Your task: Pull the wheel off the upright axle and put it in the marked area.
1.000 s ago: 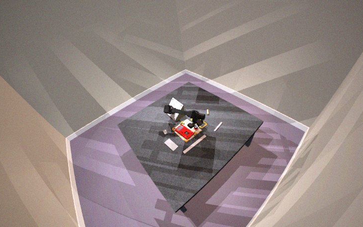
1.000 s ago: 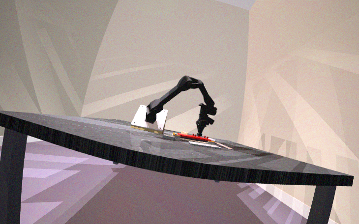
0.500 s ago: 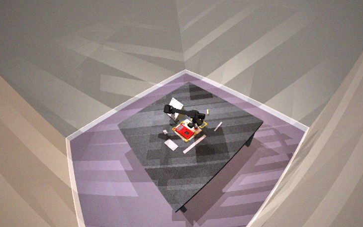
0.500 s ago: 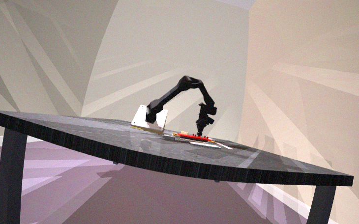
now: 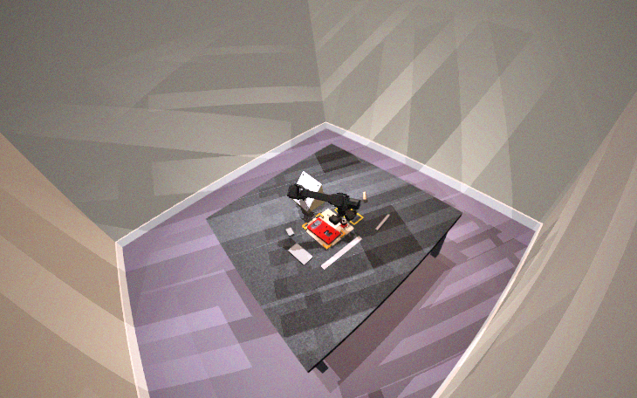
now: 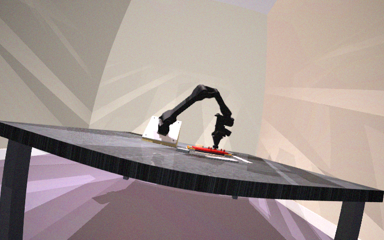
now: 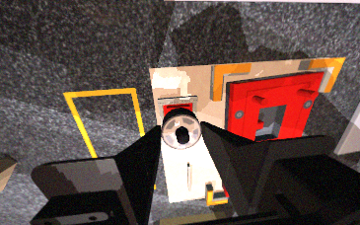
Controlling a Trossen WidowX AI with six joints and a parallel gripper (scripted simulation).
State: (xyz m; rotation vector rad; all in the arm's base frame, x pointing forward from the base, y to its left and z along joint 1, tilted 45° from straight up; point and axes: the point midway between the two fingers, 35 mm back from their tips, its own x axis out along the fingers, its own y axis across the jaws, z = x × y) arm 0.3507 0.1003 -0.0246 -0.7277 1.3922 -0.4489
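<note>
From where I stood, the first thing on the left in the wrist view was a small wooden block, and then came the yellow square painted on the table. That was the marked area where the wheel had to end up, and nothing sat in it yet. Just to the right of it lay a pale board, and the wheel was above that board, close beside the yellow square. The gripper pinched the wheel, with one black finger on its left side and the other on its right. I think it squeezed from both sides so the wheel would not slip when pulled straight up. I could not tell if the wheel was on the axle or already a little above it, because the wheel hid the axle from that view. Further right on the board was a red plate with a hole in the middle. The wrist view showed the pinch up close, but not how high the gripper was. The side view showed the arm bent over with its tip pointing straight down, very low over the red plate, but there the wheel was too small to see. The top view showed the whole table, and things on it looked tiny.
</note>
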